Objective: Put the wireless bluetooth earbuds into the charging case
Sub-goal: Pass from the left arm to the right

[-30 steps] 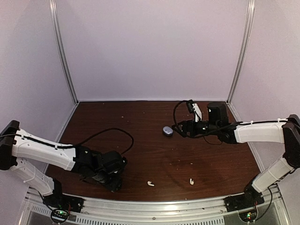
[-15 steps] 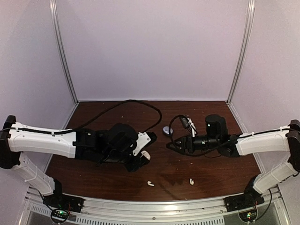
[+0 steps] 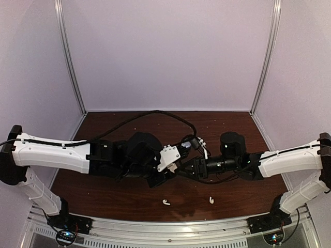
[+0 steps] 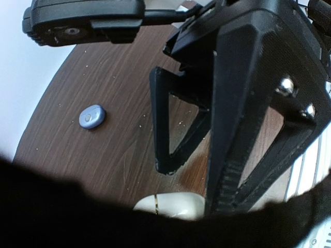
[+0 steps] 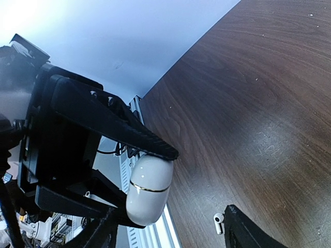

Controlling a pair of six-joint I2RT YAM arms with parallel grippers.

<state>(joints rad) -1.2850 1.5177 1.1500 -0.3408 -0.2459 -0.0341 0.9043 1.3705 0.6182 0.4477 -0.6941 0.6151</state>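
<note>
A white charging case (image 5: 149,188) with a thin gold seam hangs above the table, lid closed, and my left gripper (image 3: 166,174) is shut on it. Its black fingers (image 5: 116,121) press the case from both sides. In the left wrist view only the top of the case (image 4: 173,204) shows. My right gripper (image 5: 170,235) faces it tip to tip and stands open, with its fingers (image 4: 168,129) on either side of the case's free end. Two white earbuds (image 3: 166,202) (image 3: 211,199) lie on the table near the front edge. One earbud (image 5: 219,221) shows beside my right finger.
A small blue-purple case (image 4: 92,115), closed, lies on the dark wooden table (image 3: 248,134) behind the grippers. Black cables loop from both wrists over the table. White walls enclose the back and sides. A metal rail (image 3: 170,227) runs along the front edge.
My left arm swung from the near left to the centre with the white case in its grip. My right arm left the blue-purple case and moved left to meet it, its jaws narrowing.
</note>
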